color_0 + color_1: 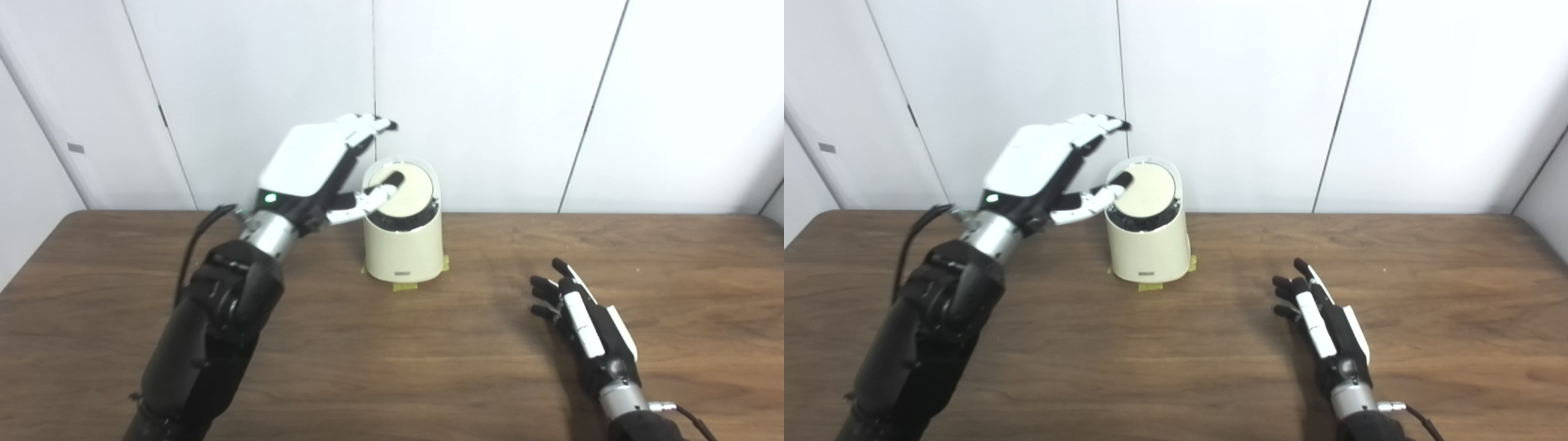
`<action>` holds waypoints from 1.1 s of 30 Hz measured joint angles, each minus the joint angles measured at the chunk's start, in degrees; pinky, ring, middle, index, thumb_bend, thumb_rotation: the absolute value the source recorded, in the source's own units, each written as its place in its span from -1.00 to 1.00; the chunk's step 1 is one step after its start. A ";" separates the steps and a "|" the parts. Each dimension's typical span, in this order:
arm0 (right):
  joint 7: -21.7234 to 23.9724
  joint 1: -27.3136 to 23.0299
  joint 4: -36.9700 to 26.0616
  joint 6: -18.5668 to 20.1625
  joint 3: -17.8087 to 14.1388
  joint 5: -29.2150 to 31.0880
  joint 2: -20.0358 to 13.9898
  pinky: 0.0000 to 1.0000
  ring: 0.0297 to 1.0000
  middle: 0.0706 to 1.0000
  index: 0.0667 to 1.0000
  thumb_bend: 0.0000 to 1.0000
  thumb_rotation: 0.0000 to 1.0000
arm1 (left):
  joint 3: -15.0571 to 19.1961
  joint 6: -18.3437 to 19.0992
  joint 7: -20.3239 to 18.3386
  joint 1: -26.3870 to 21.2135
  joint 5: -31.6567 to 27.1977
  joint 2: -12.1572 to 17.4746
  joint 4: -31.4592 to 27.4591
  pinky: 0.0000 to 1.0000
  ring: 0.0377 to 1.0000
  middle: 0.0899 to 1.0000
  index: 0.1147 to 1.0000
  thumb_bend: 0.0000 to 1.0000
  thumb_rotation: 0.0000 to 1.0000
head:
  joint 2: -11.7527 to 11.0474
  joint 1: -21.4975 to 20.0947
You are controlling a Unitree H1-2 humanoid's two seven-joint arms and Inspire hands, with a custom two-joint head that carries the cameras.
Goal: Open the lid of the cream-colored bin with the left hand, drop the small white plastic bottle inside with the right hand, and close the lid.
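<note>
The cream-colored bin [403, 245] stands upright at the back middle of the wooden table [429, 367]. Its round cream lid [409, 195] sits in a dark ring and tilts toward me. My left hand [312, 162] is raised just left of the bin, open, with the fingers spread above the bin's top. Its thumb tip [392, 181] hovers above the lid. My right hand [582, 318] is held open and empty above the table to the bin's front right. No small white bottle is in view.
Bits of yellow tape [404, 286] lie at the bin's foot. White wall panels [490, 92] stand close behind the table's back edge. A cable [196, 239] loops beside the left wrist.
</note>
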 measured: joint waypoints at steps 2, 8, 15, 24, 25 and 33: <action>0.00 -0.02 0.01 0.00 0.00 -0.01 -0.01 0.52 0.66 0.60 0.86 0.26 0.72 | 1.57 1.34 0.04 2.08 -1.83 -0.95 -2.47 0.63 0.82 0.82 0.77 -0.32 0.62 | 0.00 -0.09; 0.06 0.02 -0.12 0.00 -0.02 0.20 -0.02 0.48 0.67 0.70 0.86 0.24 0.74 | 6.69 8.36 -1.67 11.17 -11.74 -4.73 -6.10 0.68 0.81 0.81 0.75 -0.40 0.38 | 0.18 -0.53; 0.32 0.14 -2.42 -0.01 0.13 0.16 -0.09 0.52 0.74 0.79 0.87 0.21 0.79 | 14.22 13.87 -0.30 17.45 -25.53 -8.17 -7.25 0.66 0.75 0.77 0.77 -0.40 0.63 | 0.53 -0.79; 0.44 1.04 -6.87 1.87 0.05 0.33 -0.08 0.57 0.76 0.82 0.83 0.25 0.78 | 19.47 17.34 2.59 26.22 -44.58 -15.07 -5.03 0.85 0.83 0.82 0.82 -0.22 0.79 | 0.70 -1.93; 0.43 1.10 -7.41 1.95 0.02 0.24 -0.09 0.57 0.76 0.81 0.83 0.24 0.77 | 19.63 17.22 3.06 27.00 -46.14 -15.19 -5.00 0.84 0.82 0.82 0.81 -0.24 0.86 | 0.70 -1.93; 0.34 1.43 -9.40 3.54 -0.12 0.05 -0.03 0.68 0.84 0.85 0.84 0.29 0.78 | 19.78 16.73 6.92 28.71 -51.41 -15.38 -4.52 0.90 0.85 0.84 0.84 -0.27 0.88 | 1.14 -2.55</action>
